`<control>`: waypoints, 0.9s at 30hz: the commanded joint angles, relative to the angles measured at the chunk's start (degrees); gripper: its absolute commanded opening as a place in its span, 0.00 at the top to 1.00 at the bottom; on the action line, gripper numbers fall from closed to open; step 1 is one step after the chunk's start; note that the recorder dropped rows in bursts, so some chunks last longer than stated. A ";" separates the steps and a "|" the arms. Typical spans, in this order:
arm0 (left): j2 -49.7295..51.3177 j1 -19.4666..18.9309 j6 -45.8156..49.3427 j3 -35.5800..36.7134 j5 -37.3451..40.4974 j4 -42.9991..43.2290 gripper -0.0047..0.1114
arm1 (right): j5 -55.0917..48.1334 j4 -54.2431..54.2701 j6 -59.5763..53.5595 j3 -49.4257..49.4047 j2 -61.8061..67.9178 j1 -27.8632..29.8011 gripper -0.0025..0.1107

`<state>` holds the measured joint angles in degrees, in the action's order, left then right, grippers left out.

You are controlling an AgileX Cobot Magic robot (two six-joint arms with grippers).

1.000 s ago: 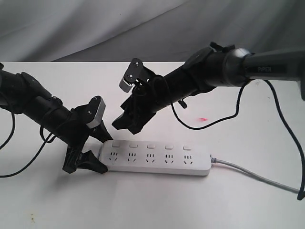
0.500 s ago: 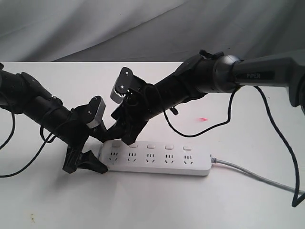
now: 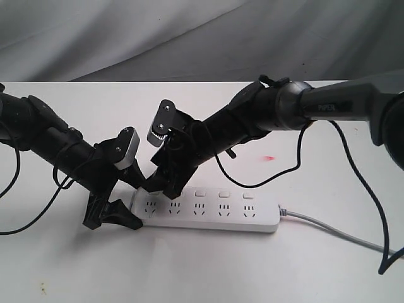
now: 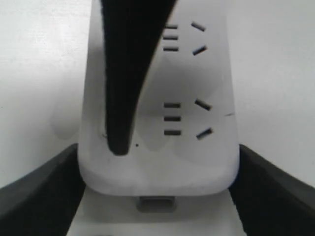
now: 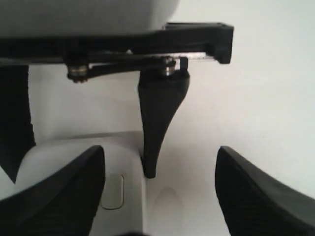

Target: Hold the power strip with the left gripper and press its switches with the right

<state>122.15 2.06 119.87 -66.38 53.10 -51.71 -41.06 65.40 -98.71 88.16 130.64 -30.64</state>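
The white power strip [image 3: 208, 213] lies flat on the table, its grey cord [image 3: 328, 227] leading off right. My left gripper [image 3: 139, 205] is shut on its left end, and in the left wrist view both black jaws press the sides of the power strip [image 4: 157, 167]. My right gripper [image 3: 161, 189] is open and low over the first two switches, hiding them. One of its fingers [image 4: 118, 137] has its tip down on the strip beside the end socket. Three switches [image 3: 224, 193] show further right. In the right wrist view one switch [image 5: 112, 191] sits by the right gripper [image 5: 160, 196].
White tabletop with a small red spot [image 3: 269, 157] behind the strip. Black cables [image 3: 284, 167] loop from the right arm and trail off the left arm at the table's left edge [image 3: 19, 214]. A grey cloth backdrop [image 3: 202, 38] hangs behind.
The right arm has come down and to the left, from above and behind the strip's left end onto it. The left gripper and the strip have stayed put.
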 commanded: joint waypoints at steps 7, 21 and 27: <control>0.21 0.17 0.02 -0.19 0.81 0.00 0.56 | -0.49 1.24 0.00 -0.34 -0.57 -0.10 0.45; 0.21 0.17 0.02 -0.19 0.81 0.00 0.56 | 0.13 -0.95 0.00 -0.34 3.00 0.02 0.46; 0.21 0.17 0.02 -0.19 1.38 0.00 0.56 | -0.14 -1.01 0.73 -0.21 -3.65 0.95 0.47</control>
<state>122.15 2.06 120.03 -66.38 53.30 -51.71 -41.53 64.95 -98.34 88.17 130.83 -30.64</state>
